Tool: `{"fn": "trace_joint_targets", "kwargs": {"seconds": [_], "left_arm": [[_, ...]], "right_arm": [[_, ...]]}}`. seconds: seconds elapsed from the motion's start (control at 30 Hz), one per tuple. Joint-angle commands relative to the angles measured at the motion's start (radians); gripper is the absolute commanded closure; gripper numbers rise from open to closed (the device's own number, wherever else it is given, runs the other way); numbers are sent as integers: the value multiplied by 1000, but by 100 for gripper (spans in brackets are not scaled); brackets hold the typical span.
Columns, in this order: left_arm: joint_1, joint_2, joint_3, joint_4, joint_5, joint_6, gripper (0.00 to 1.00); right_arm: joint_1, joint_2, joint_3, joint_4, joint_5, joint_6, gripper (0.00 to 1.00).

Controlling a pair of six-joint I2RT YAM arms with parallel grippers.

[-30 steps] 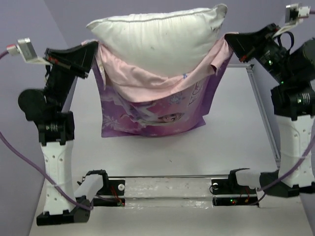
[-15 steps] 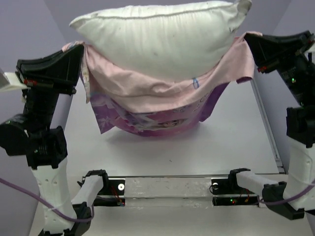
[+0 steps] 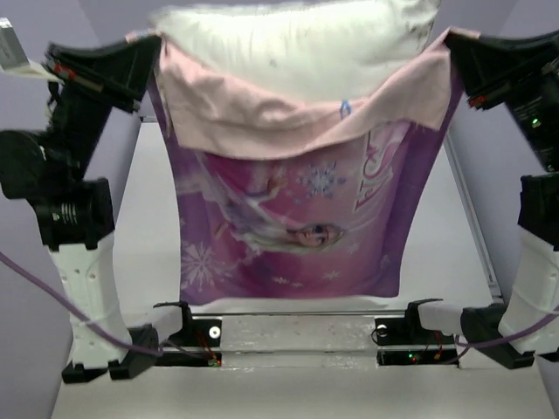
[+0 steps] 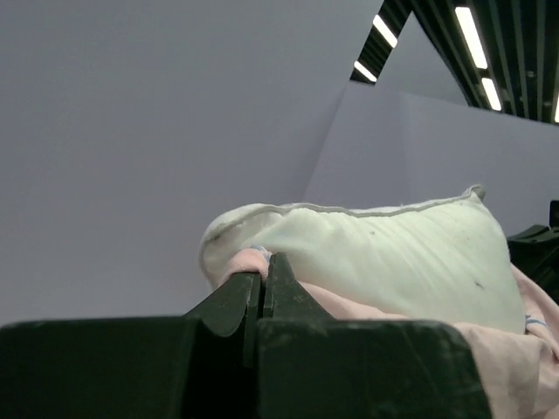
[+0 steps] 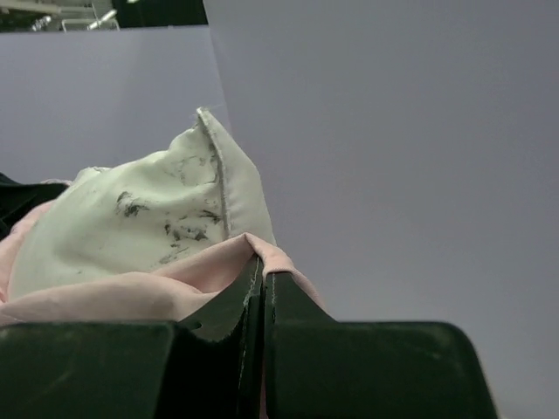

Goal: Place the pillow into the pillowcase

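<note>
Hanging pillowcase (image 3: 288, 218) shows princess print in top cam only.

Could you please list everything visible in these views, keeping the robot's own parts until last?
pillow: one, white with dark smudges, sitting in the pillowcase's open mouth, top sticking out.
pillowcase: one, purple printed outside, pale pink inside, hanging between the arms above the table.
table: one, white, underneath.
base rail: one, metallic, near table edge.
cables: two, purple, beside the arms.
left arm: one, black and white, jaws shut on the pillowcase's left top corner.
right arm: one, black and white, jaws shut on its right top corner.
</note>
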Motion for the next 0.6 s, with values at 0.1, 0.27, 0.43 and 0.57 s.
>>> {"fn": "trace_joint_targets", "kwargs": {"seconds": [0.1, 0.27, 0.43, 0.57], "left_arm": [[15, -13, 297, 48, -65, 101, 100], [15, -163, -287, 184, -133, 70, 100], [15, -60, 194, 95, -96, 81, 100], [16, -178, -118, 205, -99, 55, 100]], "right_arm": [[-14, -34, 168, 89, 85, -59, 100], [-14, -108, -312, 196, 131, -10, 100], [-14, 94, 309, 30, 126, -53, 100], [-14, -78, -76, 201, 58, -13, 100]]}}
